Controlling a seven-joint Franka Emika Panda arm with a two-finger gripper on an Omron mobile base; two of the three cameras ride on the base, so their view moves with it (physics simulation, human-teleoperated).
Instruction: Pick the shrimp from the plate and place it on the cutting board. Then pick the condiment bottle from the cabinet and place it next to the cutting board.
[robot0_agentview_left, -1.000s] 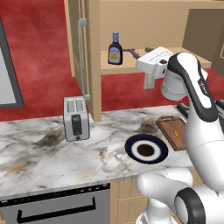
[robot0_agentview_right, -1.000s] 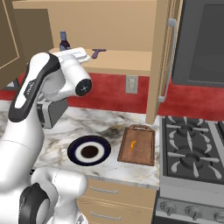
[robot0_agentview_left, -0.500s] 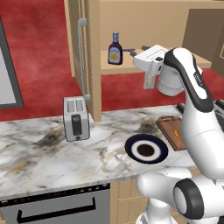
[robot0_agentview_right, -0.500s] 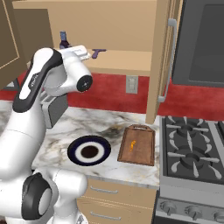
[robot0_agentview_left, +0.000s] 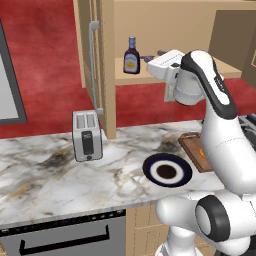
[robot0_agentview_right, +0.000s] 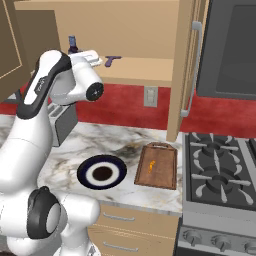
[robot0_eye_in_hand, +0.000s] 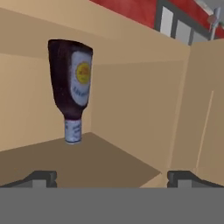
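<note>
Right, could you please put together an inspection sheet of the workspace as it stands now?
Surface: marble counter, a stove at its right end.
Job's things: shrimp lies on the cutting board; plate beside the board holds nothing; condiment bottle stands upright on the shelf of the open cabinet.
Clutter: toaster on the counter; purple pistol-shaped object on the cabinet shelf.
Grippers: gripper open, raised to shelf height and aimed at the bottle, not touching it.
Cables: nothing seen.
Surroundings: red wall, wall outlet, grey bar handle on the cabinet door.
</note>
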